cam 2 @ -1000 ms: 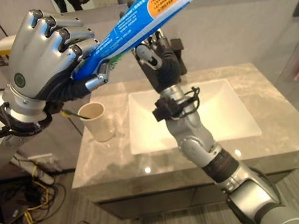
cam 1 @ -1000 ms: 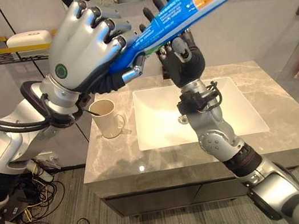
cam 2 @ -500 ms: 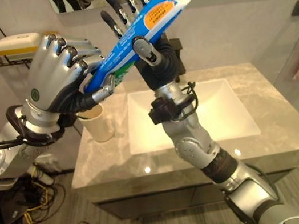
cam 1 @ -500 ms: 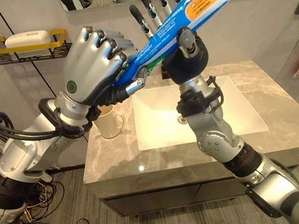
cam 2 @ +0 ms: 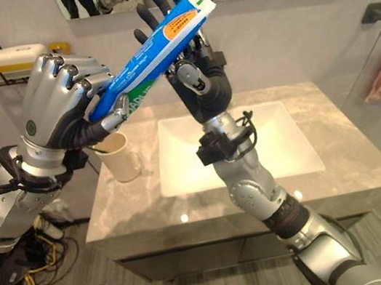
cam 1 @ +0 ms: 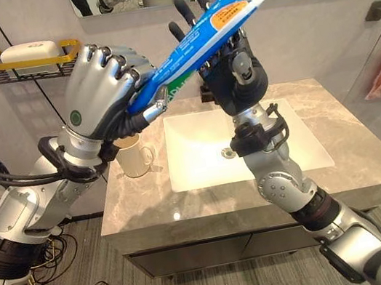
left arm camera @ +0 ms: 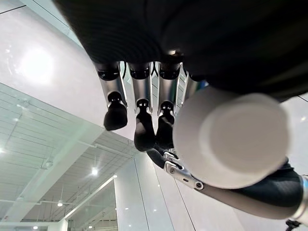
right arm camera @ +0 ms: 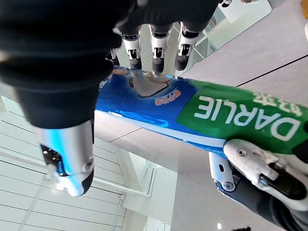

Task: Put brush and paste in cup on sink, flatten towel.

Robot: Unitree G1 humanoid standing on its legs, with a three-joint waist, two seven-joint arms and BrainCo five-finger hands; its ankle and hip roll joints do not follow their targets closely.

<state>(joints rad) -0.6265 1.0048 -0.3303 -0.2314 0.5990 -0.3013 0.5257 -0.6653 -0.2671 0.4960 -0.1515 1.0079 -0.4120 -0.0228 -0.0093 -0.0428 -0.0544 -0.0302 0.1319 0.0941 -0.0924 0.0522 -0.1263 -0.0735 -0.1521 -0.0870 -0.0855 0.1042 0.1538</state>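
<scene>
My left hand [cam 1: 103, 84] grips the paste [cam 1: 194, 35]; right hand [cam 1: 234, 76] is open behind it — left wrist view shows its white cap [left arm camera: 231, 139].

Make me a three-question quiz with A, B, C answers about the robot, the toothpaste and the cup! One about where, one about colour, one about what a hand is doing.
1. Where is the cream ceramic mug?
A. In the basin
B. On the grey marble counter, left of the white square basin
C. On the wall shelf

2. What is the main colour of the long toothpaste tube?
A. Blue
B. Red
C. Yellow

3. What is the left robot hand doing?
A. Resting flat on the counter
B. Hanging open
C. Gripping the tube's lower end

Answers:
1 B, the mug stands on the counter beside the basin.
2 A, the tube is mostly blue.
3 C, its fingers curl round the tube while the right robot hand is open behind it.
</scene>
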